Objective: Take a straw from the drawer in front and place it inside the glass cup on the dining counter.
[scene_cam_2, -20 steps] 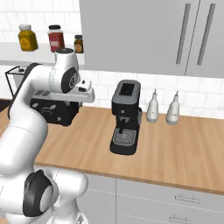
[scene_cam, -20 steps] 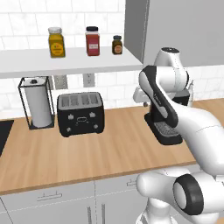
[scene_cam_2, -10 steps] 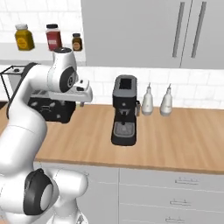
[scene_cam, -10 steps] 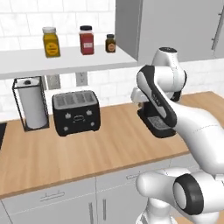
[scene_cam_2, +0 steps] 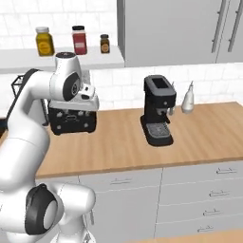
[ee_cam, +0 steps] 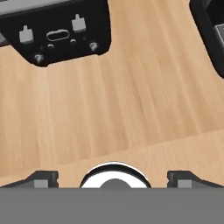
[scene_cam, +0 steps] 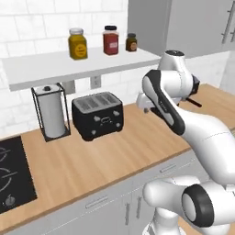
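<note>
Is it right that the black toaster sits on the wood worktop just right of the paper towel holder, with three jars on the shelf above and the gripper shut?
Not quite: the gripper is open, its fingertips wide apart in the hand view. The toaster, paper towel holder, worktop and three jars are as you said.

Black toaster (scene_cam: 97, 114) and black coffee machine (scene_cam_2: 158, 109) on light-wood worktop (scene_cam: 105, 156); yellow jar (scene_cam: 77, 44), red jar (scene_cam: 110, 40), a small, seemingly brown jar (scene_cam: 131, 42).
</note>
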Available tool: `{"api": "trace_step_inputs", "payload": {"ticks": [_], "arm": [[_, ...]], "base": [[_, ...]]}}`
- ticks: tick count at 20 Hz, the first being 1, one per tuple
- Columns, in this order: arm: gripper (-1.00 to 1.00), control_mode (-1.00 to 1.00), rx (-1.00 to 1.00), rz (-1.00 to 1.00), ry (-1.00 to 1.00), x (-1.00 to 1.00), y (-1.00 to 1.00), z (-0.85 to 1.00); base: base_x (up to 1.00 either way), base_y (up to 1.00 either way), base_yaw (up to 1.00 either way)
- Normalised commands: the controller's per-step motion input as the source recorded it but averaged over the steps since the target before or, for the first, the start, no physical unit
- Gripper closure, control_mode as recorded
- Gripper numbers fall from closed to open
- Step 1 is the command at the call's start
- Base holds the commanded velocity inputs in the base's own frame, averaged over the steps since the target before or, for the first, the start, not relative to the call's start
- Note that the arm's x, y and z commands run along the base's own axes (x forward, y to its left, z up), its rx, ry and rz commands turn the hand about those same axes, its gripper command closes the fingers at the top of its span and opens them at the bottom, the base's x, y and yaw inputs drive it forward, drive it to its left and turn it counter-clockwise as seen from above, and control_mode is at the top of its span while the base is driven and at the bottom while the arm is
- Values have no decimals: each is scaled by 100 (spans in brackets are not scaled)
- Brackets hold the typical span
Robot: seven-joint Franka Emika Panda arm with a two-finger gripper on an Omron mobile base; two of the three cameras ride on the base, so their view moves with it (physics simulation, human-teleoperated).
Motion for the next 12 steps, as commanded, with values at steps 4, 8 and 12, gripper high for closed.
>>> {"api": "trace_step_inputs", "payload": {"ticks": [4,8,12], "arm": [[-100,100,0,0,0,0,0,0],[-100,100,0,0,0,0,0,0],[-100,100,0,0,0,0,0,0]], "base": [[-11,88,-42],[0,79,-46],[13,37,-37]]}}
